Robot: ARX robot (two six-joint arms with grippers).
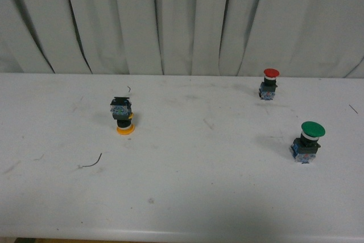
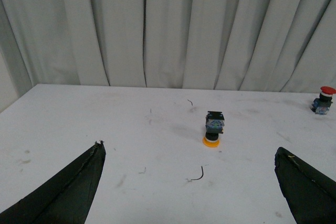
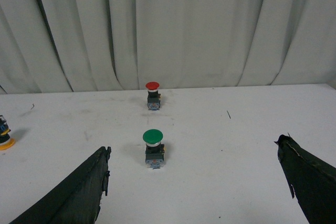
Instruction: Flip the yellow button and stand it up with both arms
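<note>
The yellow button [image 1: 123, 115] stands upside down on the white table [image 1: 187, 197], yellow cap on the surface and blue-black block on top. It appears in the left wrist view [image 2: 213, 130] ahead of my open left gripper [image 2: 190, 161], well beyond the black fingers [image 2: 79, 182], and at the edge of the right wrist view [image 3: 4, 137]. My right gripper [image 3: 194, 169] is open with nothing between its fingers [image 3: 307, 177]. Neither arm shows in the front view.
A red-capped button [image 1: 269, 83] stands upright at the back right and a larger green-capped button [image 1: 308, 140] upright nearer the right edge. A thin dark wire scrap [image 1: 91, 162] lies front left. A grey curtain [image 1: 182, 21] hangs behind the table.
</note>
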